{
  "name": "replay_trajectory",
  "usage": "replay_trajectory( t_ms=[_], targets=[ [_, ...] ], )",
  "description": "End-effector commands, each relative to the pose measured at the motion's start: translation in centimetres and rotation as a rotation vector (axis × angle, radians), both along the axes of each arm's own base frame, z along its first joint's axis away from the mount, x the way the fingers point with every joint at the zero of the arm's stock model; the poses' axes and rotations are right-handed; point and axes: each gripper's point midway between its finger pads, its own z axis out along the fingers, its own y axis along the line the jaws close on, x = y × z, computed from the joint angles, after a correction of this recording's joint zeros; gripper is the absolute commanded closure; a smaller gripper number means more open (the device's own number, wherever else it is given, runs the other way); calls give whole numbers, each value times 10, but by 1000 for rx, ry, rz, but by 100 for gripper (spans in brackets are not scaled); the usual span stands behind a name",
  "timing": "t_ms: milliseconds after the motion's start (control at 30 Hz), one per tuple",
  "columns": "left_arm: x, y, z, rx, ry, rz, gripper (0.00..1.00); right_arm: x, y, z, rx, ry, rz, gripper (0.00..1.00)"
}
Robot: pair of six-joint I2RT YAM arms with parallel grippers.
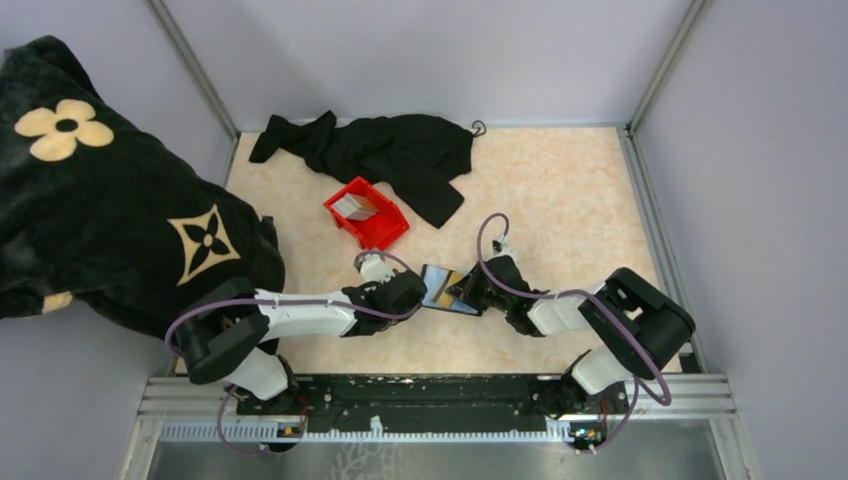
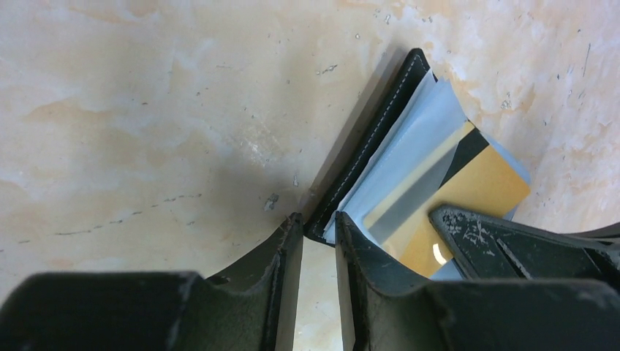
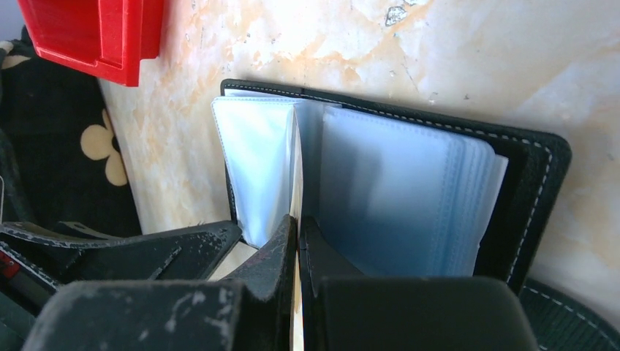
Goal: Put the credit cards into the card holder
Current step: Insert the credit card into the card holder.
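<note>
Card holder, open on table: corner between the left gripper's slightly parted jaws, likely for steadying. Right gripper is clamped, seemingly feeding the tan-gold card into the sleeves.

Beige marbled worktop carried red bin mid-left, black cloth at back, open card holder nr front.

Open room lies over the right half of the table, out to its right edge and back right corner. The red bin and black cloth block the back left, and a patterned blanket overhangs the left edge. Mid-front, the left gripper and the right gripper, which pinches a gold card, closely flank the card holder.
</note>
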Motion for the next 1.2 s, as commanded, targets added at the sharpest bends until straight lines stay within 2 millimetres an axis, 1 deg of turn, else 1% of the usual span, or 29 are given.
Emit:
replay_trajectory(
  t_ms=[0,400,567,767,933,1033,1133,1167],
  targets=[
    [-44,72,-67,322,202,-35,68,-28,-21,-29,-131,66,63,100],
    [-34,66,-71,339,196,-58,68,-41,-24,-33,-142,105,102,100],
    [-36,66,-77,344,210,-69,69,-47,-28,-35,-115,141,73,100],
    [-38,65,-82,342,222,-80,70,-53,-28,-37,-74,173,57,100],
    [-39,64,-82,338,224,-89,70,-49,-27,-37,-62,168,36,100],
    [-42,63,-84,332,233,-95,70,-43,-23,-36,-59,159,34,100],
    [-44,63,-85,331,239,-102,71,-40,-22,-39,-81,159,38,100],
    [-44,63,-85,331,241,-103,71,-39,-22,-40,-88,158,40,97]
  ],
)
